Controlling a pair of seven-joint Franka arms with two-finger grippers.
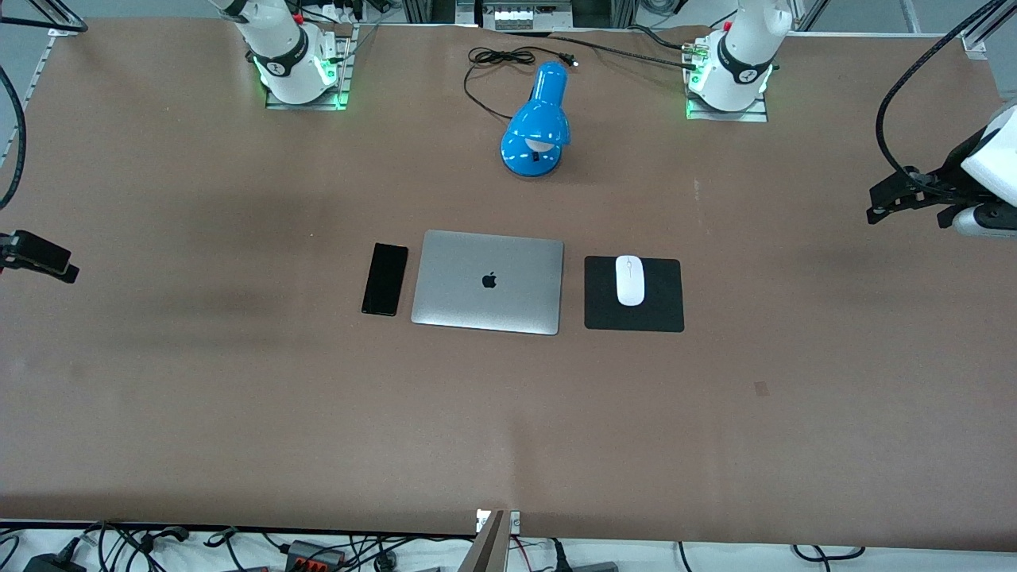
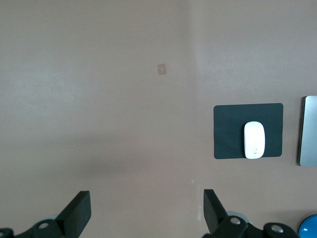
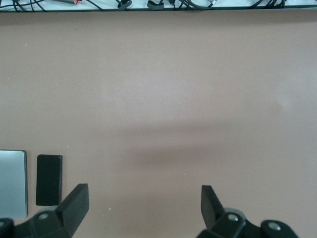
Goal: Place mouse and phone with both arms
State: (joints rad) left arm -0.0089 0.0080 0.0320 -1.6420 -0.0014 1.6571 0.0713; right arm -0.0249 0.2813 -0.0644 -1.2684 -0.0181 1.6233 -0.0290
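Observation:
The white mouse (image 1: 630, 280) lies on a square black pad (image 1: 659, 314), beside the laptop toward the left arm's end of the table. The black phone (image 1: 385, 279) lies flat beside the laptop toward the right arm's end. My left gripper (image 1: 882, 202) is up over bare table at the left arm's end, open and empty (image 2: 147, 198); the mouse (image 2: 254, 140) and pad (image 2: 228, 134) show in its wrist view. My right gripper (image 1: 48, 260) is over bare table at the right arm's end, open and empty (image 3: 143, 193); the phone (image 3: 49, 179) shows in its wrist view.
A closed silver laptop (image 1: 487, 281) lies between the phone and the pad. A blue desk lamp (image 1: 537, 123) with a black cable (image 1: 493, 59) stands farther from the front camera, between the two arm bases. Cables lie off the table's near edge.

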